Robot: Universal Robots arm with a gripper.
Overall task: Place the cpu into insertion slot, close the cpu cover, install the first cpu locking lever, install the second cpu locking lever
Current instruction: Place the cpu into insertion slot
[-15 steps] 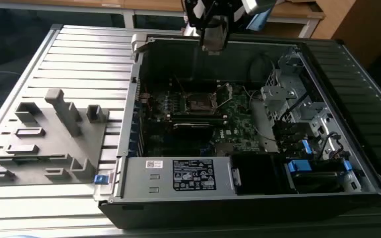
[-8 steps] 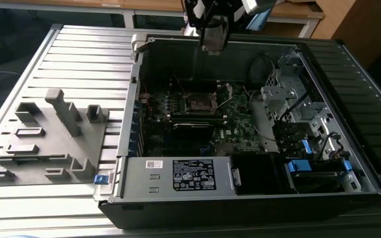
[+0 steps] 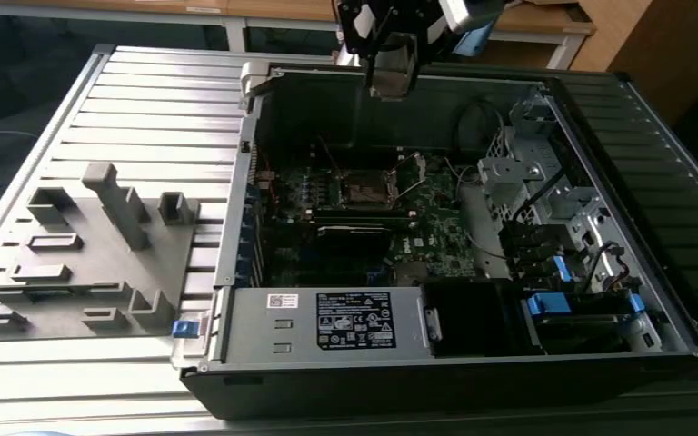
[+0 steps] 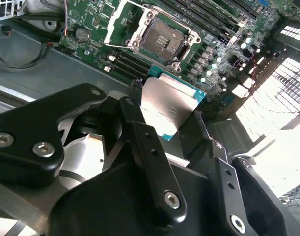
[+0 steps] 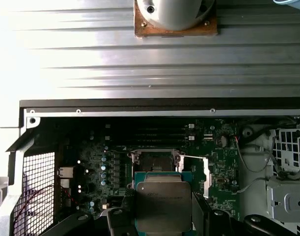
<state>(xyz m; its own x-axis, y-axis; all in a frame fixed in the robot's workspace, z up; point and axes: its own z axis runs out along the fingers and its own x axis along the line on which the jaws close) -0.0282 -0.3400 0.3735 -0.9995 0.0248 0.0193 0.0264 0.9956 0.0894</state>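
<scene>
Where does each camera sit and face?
Exterior view: off the arm, high, looking down into the open computer case; the claw hangs over its far wall.
Second wrist view: on the arm behind the claw, looking along its fingers past the held cpu to the insertion slot.
First wrist view: on the arm, looking over the claw-held cpu into the case.
Both wrist views share cpu and slot.

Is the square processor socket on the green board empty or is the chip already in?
Empty: the dark silver-rimmed square socket lies bare, while the black gripper holds the silvery-grey square chip apart from it.
</scene>
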